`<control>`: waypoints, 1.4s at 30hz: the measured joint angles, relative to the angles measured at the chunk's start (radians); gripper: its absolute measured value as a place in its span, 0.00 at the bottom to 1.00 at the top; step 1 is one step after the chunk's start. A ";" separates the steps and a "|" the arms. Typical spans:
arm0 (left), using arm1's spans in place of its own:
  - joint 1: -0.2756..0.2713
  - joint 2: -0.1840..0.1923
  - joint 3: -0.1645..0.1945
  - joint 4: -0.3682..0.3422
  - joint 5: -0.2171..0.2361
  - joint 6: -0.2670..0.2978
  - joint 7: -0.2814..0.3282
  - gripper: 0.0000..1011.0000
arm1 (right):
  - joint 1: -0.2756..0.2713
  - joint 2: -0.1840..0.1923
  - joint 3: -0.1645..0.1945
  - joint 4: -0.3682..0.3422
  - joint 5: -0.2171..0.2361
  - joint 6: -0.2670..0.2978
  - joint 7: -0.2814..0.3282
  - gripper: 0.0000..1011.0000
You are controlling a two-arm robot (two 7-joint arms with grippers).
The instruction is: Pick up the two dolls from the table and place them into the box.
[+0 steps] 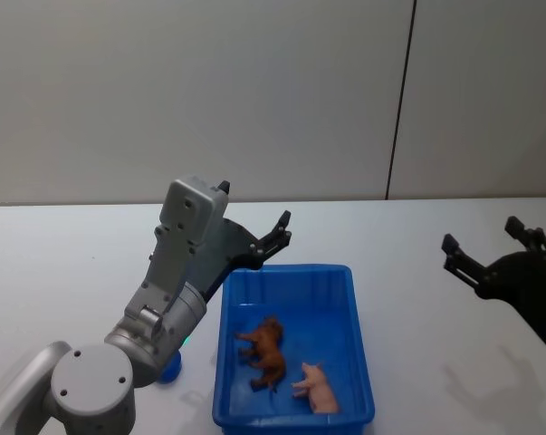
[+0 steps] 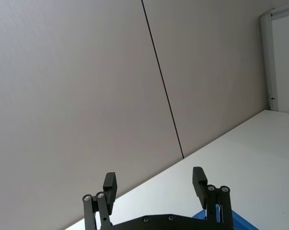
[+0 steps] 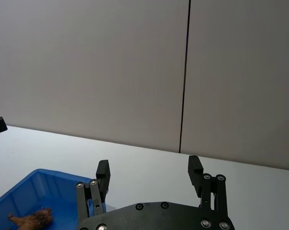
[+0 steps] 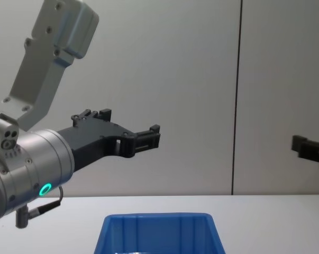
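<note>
Looking down from the head: white table (image 1: 73, 245) under grey wall (image 1: 209, 91) with dark seam (image 1: 401, 100); blue box (image 1: 354, 308) holds brown doll (image 1: 268, 352) and pink doll (image 1: 318, 388).
Left wrist: left gripper (image 2: 154, 181) jaws spread, empty, above table.
Right wrist: right gripper (image 3: 149, 167) jaws likewise released.
Chest: both hang higher than box rim.

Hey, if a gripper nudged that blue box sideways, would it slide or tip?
The blue box looks low and wide, so it would probably slide on the white table, not tip. Holding only a brown doll and a pink doll, it is likely light.
</note>
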 joint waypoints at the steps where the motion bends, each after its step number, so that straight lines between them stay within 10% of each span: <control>1: 0.000 0.000 0.000 0.000 0.000 0.000 0.000 0.99 | 0.002 -0.003 -0.005 0.000 -0.008 -0.001 -0.007 0.99; 21: 0.007 0.005 -0.002 -0.005 -0.006 0.009 0.002 0.99 | 0.017 -0.019 -0.037 -0.001 -0.063 -0.006 -0.049 0.99; 42: 0.158 0.106 -0.028 -0.098 -0.166 0.136 0.143 0.99 | 0.017 -0.019 -0.037 -0.001 -0.064 -0.006 -0.049 0.99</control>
